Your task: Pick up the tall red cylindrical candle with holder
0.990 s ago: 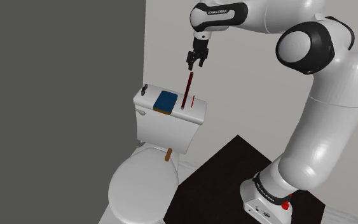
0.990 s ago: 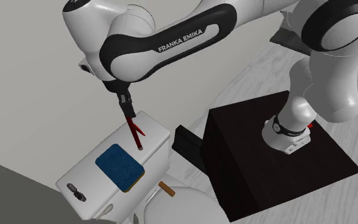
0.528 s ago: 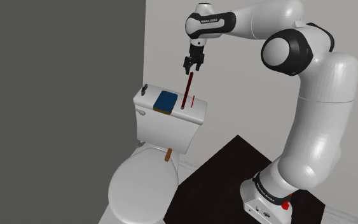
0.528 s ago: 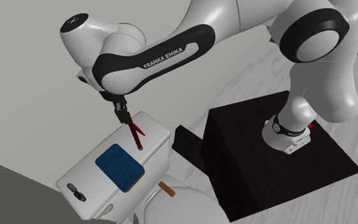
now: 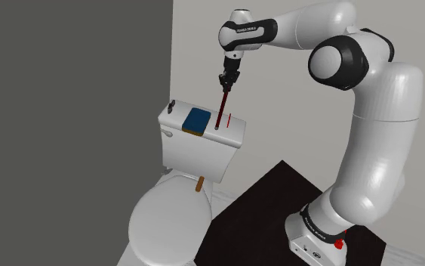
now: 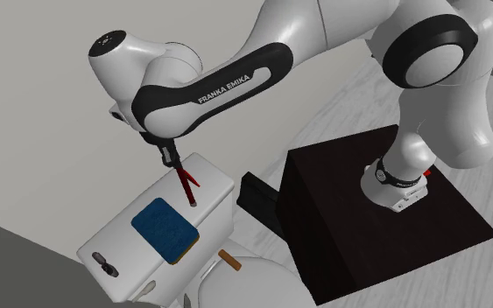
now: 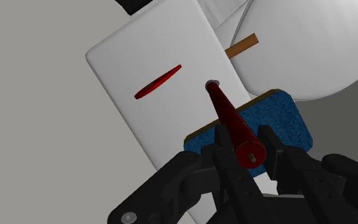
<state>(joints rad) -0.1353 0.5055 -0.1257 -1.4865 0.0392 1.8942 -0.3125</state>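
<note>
Slim dark-red candle [image 5: 222, 108] atop toilet tank [image 5: 199, 155]

You can see that the tall dark red cylindrical candle [image 7: 230, 114] is smooth with a faint sheen, and the white toilet tank lid [image 7: 139, 57] looks smooth and matt. The blue rectangular sponge [image 7: 289, 118] has a rough, speckled face. Your black end effector [image 7: 245, 145] is matt, and the white arm shell [image 5: 377, 128] is glossy.

I lowered the gripper [image 5: 224, 84] onto the red candle [image 5: 220, 109], and its fingers closed around the top.
</note>
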